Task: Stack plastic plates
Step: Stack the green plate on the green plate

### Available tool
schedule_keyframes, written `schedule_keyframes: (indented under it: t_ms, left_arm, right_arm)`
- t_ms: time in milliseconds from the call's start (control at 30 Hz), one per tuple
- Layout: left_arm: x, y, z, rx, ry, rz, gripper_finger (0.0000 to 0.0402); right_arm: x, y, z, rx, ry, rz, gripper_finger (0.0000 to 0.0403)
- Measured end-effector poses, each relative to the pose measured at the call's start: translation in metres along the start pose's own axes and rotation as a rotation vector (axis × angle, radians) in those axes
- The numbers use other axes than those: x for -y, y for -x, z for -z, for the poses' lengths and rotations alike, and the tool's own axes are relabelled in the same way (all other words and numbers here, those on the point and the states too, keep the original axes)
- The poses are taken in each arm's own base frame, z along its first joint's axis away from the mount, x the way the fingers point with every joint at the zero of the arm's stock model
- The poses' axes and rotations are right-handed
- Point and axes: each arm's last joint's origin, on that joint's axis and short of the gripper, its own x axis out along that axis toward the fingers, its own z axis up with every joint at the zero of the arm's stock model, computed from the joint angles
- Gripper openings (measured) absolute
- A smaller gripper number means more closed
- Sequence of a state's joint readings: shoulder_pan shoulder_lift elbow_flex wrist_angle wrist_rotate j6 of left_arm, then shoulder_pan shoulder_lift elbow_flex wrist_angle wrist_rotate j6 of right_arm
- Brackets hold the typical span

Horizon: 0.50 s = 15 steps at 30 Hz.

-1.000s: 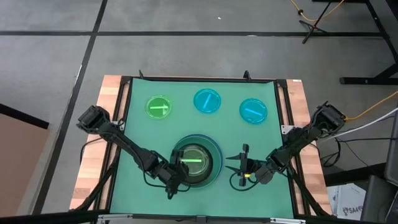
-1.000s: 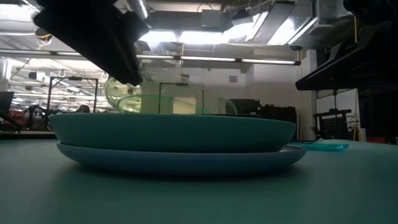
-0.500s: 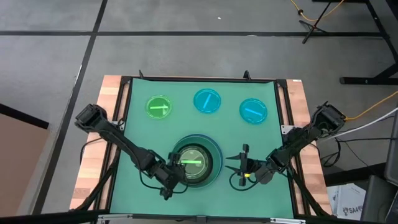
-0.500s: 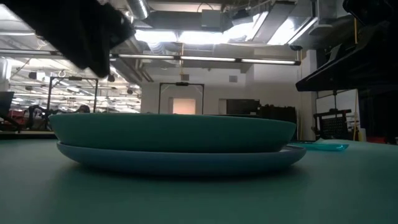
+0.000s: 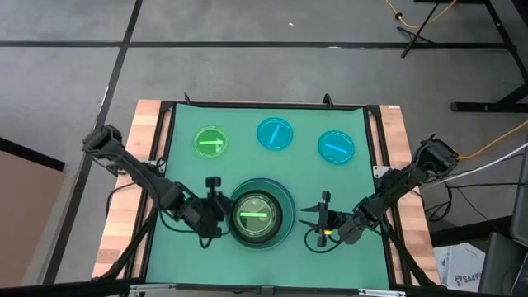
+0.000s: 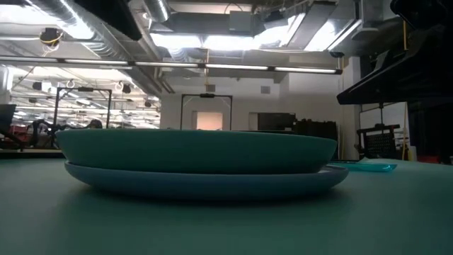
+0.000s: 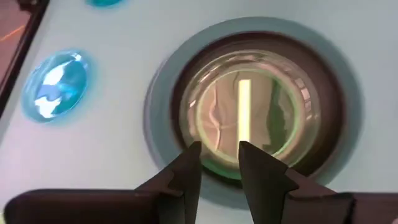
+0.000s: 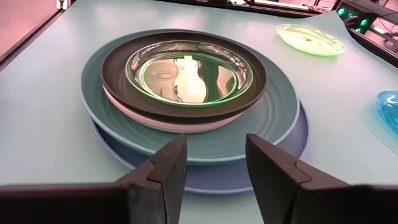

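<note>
A stack of plates [image 5: 256,216] sits near the table's near edge: large blue plate [image 8: 205,177] at the bottom, teal [image 8: 273,124], white [image 8: 168,121], black [image 8: 118,62], and a small green translucent plate [image 8: 189,70] on top. In the low view only the teal plate [image 6: 198,150] and blue plate [image 6: 205,181] show. My left gripper [image 5: 214,208] [image 7: 219,152] is open just left of the stack, touching nothing. My right gripper [image 5: 311,221] [image 8: 216,146] waits open on the stack's right. Loose plates lie along the far side.
A second small green plate [image 5: 210,141] and two cyan plates [image 5: 275,134] [image 5: 336,146] lie flat in a row toward the far edge. One cyan plate [image 6: 368,166] shows behind the stack in the low view. Green mat lies bare between this row and the stack.
My left gripper held the small green plate tilted over the stack's near-left side, set it flat on the black plate and let go. It then drew back toward the table's left and rose to the top edge of the low view. The right arm kept still.
</note>
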<state>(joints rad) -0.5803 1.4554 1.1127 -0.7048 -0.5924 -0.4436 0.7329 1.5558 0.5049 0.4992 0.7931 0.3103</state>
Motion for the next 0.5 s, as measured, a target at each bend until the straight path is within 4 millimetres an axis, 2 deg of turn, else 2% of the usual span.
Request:
schedule_keyframes:
  t_ms: [233,500]
  left_arm:
    - [-0.048,-0.002,0.028,-0.028,0.13,-0.071,0.0101]
    - [-0.094,-0.026,0.068,-0.144,0.315,-0.18,0.0101]
  right_arm:
    - [0.0,0.0,0.0,0.0,0.0,0.0,0.0156]
    - [0.0,0.0,0.0,0.0,0.0,0.001,0.0156]
